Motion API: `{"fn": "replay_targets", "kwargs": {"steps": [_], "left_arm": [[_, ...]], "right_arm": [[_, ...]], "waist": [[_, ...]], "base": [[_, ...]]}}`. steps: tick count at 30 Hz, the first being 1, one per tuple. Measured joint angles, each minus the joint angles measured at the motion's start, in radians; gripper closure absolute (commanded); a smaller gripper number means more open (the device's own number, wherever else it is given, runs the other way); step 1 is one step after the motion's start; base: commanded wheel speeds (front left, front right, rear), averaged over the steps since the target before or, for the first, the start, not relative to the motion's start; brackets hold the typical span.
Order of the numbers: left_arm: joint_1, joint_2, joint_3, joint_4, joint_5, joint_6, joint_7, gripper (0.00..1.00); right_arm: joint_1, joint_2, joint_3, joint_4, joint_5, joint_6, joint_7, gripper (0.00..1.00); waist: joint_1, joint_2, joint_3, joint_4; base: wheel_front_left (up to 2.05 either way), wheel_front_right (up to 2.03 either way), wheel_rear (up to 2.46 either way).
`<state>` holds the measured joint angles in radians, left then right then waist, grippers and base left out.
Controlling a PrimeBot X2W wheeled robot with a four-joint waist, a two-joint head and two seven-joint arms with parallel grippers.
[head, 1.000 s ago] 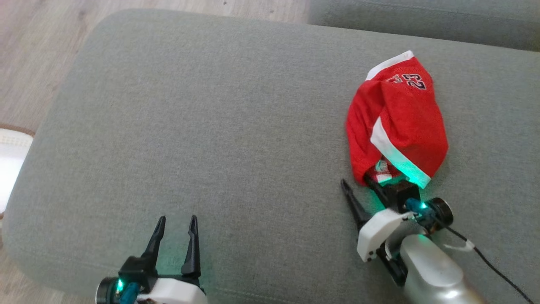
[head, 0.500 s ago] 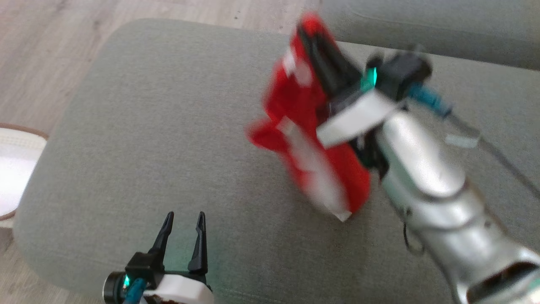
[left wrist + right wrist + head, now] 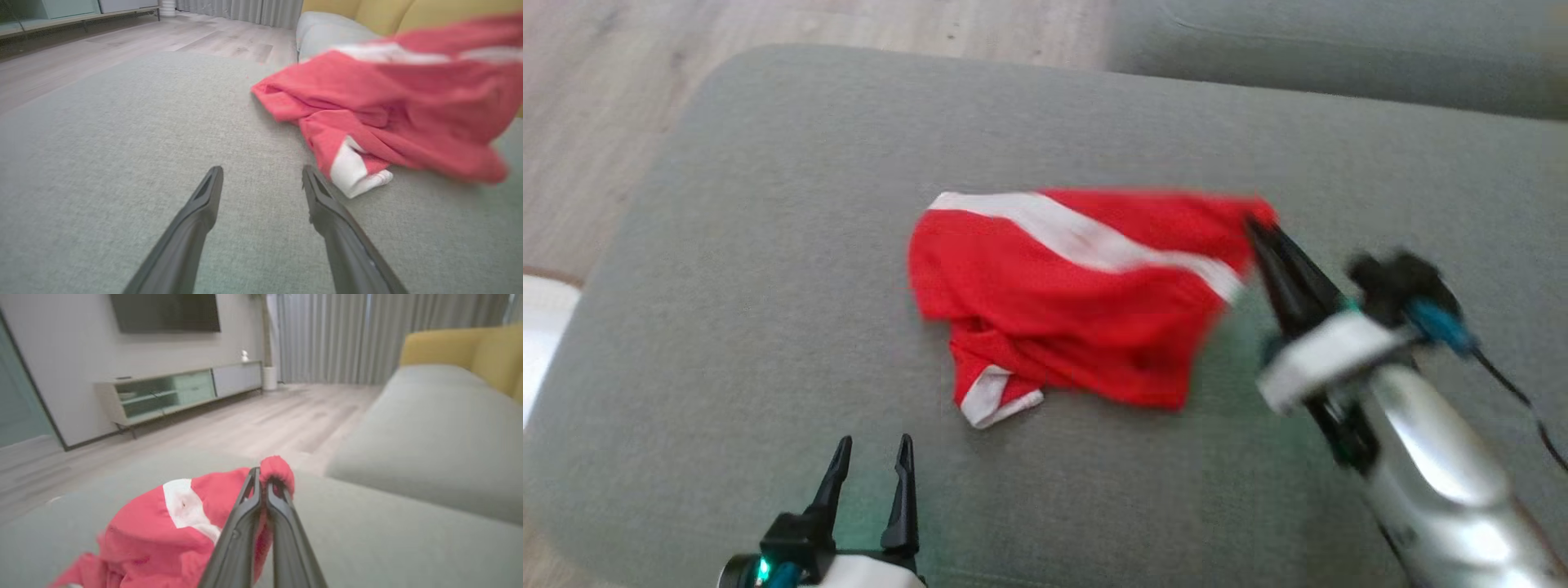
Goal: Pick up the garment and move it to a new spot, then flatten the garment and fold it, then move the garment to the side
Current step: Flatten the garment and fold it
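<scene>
Right claw [image 3: 1256, 233] is pinched together on the far right corner of the red garment [image 3: 1078, 318], which sprawls crumpled in the middle of the cushion [image 3: 768, 245], its long axis running left from my tips. My left claw [image 3: 872, 447], fingers apart and empty, sits near the white-trimmed hem [image 3: 992, 404], so I judge it the nearer arm for flattening that side

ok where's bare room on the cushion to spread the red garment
Bare: the wide left stretch of the cushion, between the garment and its floor-side edge; the far strip beyond the garment. Crowded: the middle and right, where the right gripper pinches the garment's corner; the open left gripper sits at the near edge.
</scene>
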<state>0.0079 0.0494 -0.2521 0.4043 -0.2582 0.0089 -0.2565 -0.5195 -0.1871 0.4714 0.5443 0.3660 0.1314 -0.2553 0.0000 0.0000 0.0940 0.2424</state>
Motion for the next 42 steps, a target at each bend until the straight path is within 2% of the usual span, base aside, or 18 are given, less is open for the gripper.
{"fn": "replay_targets", "kwargs": {"steps": [5, 6, 7, 12, 14, 19, 26, 32, 36, 42], "left_arm": [[-0.01, 0.0, -0.001, -0.003, 0.001, -0.001, 0.0, 0.0], [-0.017, 0.0, -0.001, -0.003, 0.003, -0.001, 0.0, 0.0], [-0.026, 0.0, -0.001, -0.003, 0.004, -0.002, 0.0, 0.0], [-0.075, -0.001, -0.004, -0.002, 0.011, -0.009, 0.0, 0.0], [-0.083, -0.001, -0.005, -0.002, 0.011, -0.009, 0.0, 0.0], [-0.083, -0.001, -0.005, 0.0, 0.011, -0.009, 0.0, 0.0], [-0.083, -0.001, -0.007, 0.004, 0.011, -0.009, 0.0, 0.0], [-0.083, -0.001, -0.001, 0.005, 0.004, -0.01, 0.0, 0.0], [-0.115, -0.001, -0.002, 0.037, 0.0, -0.021, 0.0, 0.0], [-0.375, -0.005, -0.008, 0.137, 0.0, -0.036, 0.0, 0.0]], "right_arm": [[0.153, -0.067, -0.143, 0.057, 0.002, 0.0, 0.0, 1.0], [0.162, -0.072, -0.178, 0.067, 0.0, 0.0, 0.0, 0.71], [0.163, -0.073, -0.21, 0.078, -0.006, 0.0, 0.0, 0.02], [0.161, -0.058, -0.349, 0.153, -0.049, 0.0, 0.0, 0.0], [0.161, -0.025, -0.409, 0.147, -0.091, 0.0, 0.0, 0.0], [0.179, 0.059, -0.488, 0.127, -0.141, 0.0, 0.0, 0.0], [0.291, 0.111, -0.557, 0.138, -0.174, 0.0, 0.0, 0.0], [0.34, 0.123, -0.56, 0.047, -0.181, 0.0, 0.0, 0.0], [0.349, 0.131, -0.525, -0.013, -0.181, 0.0, 0.0, 0.0], [0.345, 0.137, -0.435, -0.045, -0.149, 0.0, 0.0, 0.0]], "waist": [[0.0, 0.0, 0.019, -0.063], [0.0, 0.0, 0.023, -0.076], [0.0, 0.0, 0.027, -0.089], [0.0, 0.0, 0.042, -0.141], [0.0001, 0.0, 0.046, -0.157], [0.0, 0.0, 0.047, -0.171], [0.0, 0.0, 0.038, -0.179], [0.0, 0.0, 0.027, -0.205], [0.0, 0.0, 0.03, -0.238], [0.0, 0.0, 0.065, -0.299]], "base": [[0.0, 0.0, 0.0], [0.0, 0.0, 0.0], [0.0, 0.0, 0.0], [0.0, 0.0, 0.0], [0.0, 0.0, 0.0], [0.0, 0.0, 0.0], [0.0, 0.0, 0.0], [0.0, 0.0, 0.0], [0.0, 0.0, 0.0], [0.0, 0.0, 0.0]]}}
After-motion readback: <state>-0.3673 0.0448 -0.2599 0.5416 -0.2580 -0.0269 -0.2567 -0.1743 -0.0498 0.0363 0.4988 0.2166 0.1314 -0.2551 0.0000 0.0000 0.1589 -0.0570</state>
